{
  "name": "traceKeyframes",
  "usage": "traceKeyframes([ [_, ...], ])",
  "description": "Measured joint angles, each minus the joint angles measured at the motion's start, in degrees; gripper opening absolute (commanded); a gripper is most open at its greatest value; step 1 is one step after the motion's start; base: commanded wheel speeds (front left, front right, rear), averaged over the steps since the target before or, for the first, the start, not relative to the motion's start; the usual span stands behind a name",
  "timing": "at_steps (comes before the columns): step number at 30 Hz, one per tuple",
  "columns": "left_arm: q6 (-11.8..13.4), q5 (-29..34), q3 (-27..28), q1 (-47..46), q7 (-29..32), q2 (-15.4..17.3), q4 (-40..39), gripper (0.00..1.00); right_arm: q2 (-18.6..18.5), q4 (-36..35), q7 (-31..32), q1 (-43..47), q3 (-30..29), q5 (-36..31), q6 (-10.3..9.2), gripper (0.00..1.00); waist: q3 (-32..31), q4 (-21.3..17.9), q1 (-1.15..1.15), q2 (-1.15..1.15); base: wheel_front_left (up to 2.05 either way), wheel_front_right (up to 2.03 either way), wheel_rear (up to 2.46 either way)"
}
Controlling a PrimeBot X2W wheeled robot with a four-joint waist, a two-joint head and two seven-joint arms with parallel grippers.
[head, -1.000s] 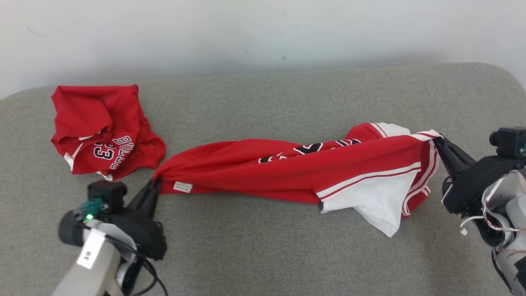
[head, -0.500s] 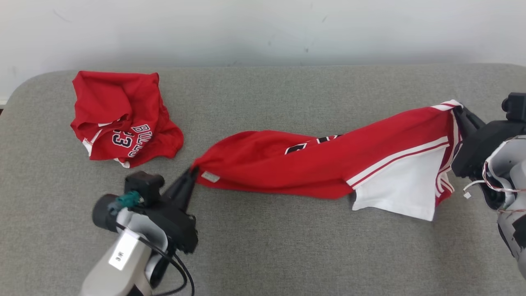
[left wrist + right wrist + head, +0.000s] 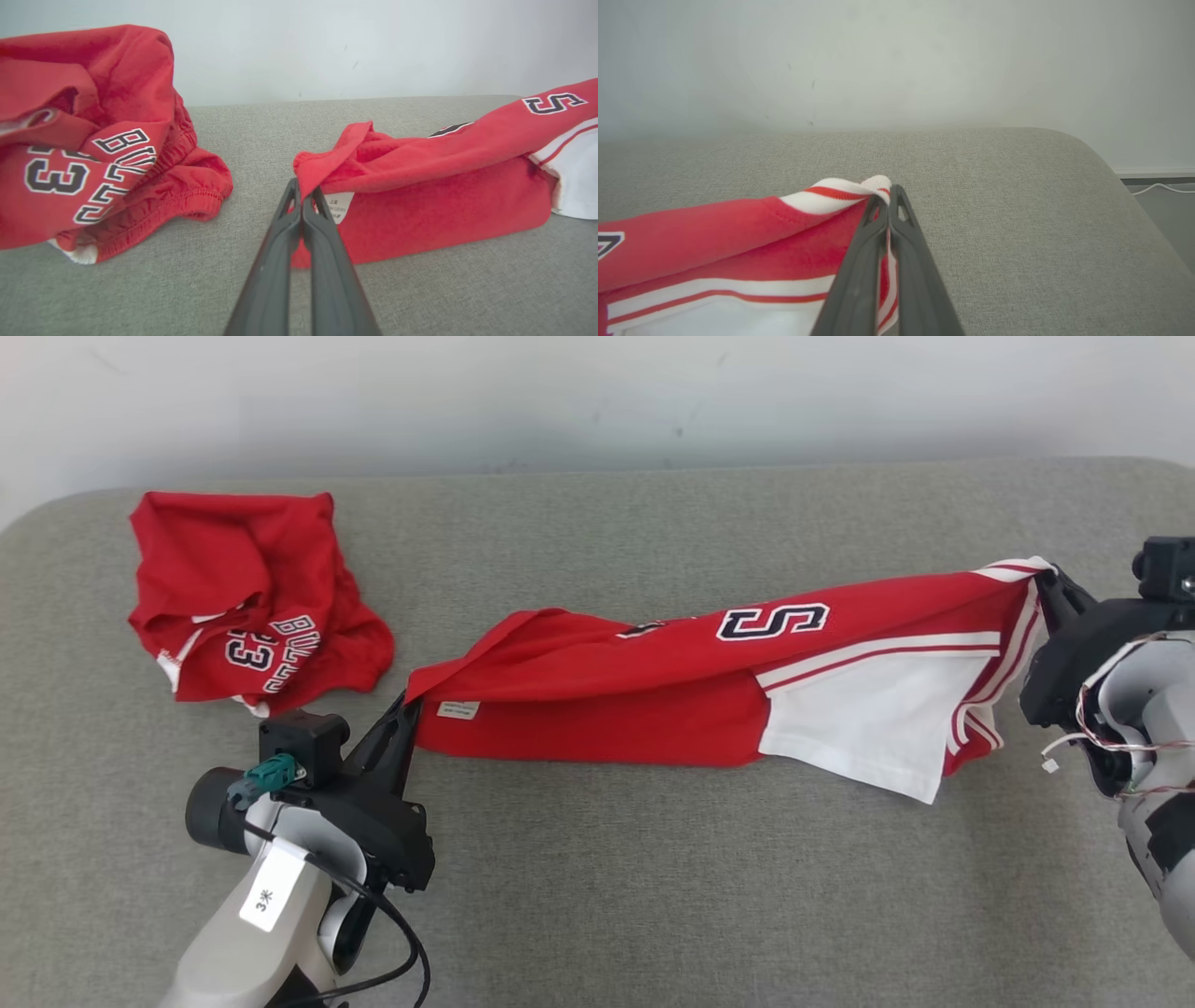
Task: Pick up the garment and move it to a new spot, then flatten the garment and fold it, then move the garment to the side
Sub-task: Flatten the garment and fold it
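I am holding the garment (image 3: 607, 728) stretched across the grey cushion (image 3: 653, 896), left gripper (image 3: 403, 709) pinching its 9 o'clock end, right gripper (image 3: 1044, 581) pinching its 3 o'clock striped corner. A crumpled red jersey (image 3: 243, 597) is lying at 10 o'clock.

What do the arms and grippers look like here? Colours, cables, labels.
Left gripper: two long, slim dark-grey fingers on a black body, black camera block with a teal connector. Pale grey forearm carries a white tag and a looping black cable. Right gripper: same dark fingers, black body; thin white and red wires hang loose at its pale wrist.
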Motion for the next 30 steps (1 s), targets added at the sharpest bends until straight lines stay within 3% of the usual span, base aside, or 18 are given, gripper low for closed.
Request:
traceKeyframes([
  [3, 0.0, 0.0, 0.0, -0.6, 0.0, -0.2, 0.7, 0.00, 0.4, 1.8, 0.0, -1.3, 0.5, -0.4, 0.12, 0.00, 0.4, -0.7, 0.00, 0.00, 0.00, 0.00, 0.00],
  [4, 0.0, 0.0, 0.0, -1.0, -0.1, -0.4, 0.8, 0.00, 0.4, 2.4, -0.1, -1.6, 0.5, -0.7, 0.41, 0.26, 0.7, -0.9, 0.00, 0.00, 0.00, 0.00, 0.00],
  [5, 0.0, 0.0, 0.0, -1.3, -0.4, -0.6, 0.7, 0.00, 0.4, 2.8, -0.5, -1.8, 0.5, -0.7, 0.48, 0.76, 0.9, -1.0, 0.00, 0.00, 0.00, 0.00, 0.00],
  [6, 0.0, 0.0, -0.1, -1.5, -0.5, -0.8, 0.8, 0.00, 0.3, 3.1, -0.6, -1.8, 0.5, -0.7, 0.51, 1.00, 1.1, -1.2, 0.00, 0.00, 0.00, 0.00, 0.00],
  [14, 0.6, 0.0, 0.1, -1.9, -0.6, -1.7, 1.2, 0.00, -0.1, 3.5, -5.4, 0.0, 0.8, -0.8, 1.59, 1.00, 2.3, -2.2, 0.00, 0.00, 0.00, 0.00, 0.00],
  [19, 0.6, 0.1, 0.1, -1.8, -0.9, -2.3, 1.1, 0.00, 0.5, 1.6, -8.2, 6.5, -3.3, 5.1, 2.70, 1.00, 2.3, -2.8, 0.00, 0.00, 0.00, 0.00, 0.00],
  [24, 1.2, 0.4, 0.8, -0.5, -1.0, -1.8, 0.8, 0.00, 4.1, -3.3, -8.8, 16.5, -3.4, 9.9, 3.10, 1.00, 2.2, -3.4, 0.00, 0.01, 0.00, 0.00, 0.00],
  [30, 1.6, 1.6, 0.3, -0.4, -1.1, -2.4, -0.1, 0.00, 3.9, -12.9, -8.5, 21.7, 2.4, 11.3, 3.09, 1.00, 1.9, -3.8, 0.00, 0.00, 0.00, 0.00, 0.00],
])
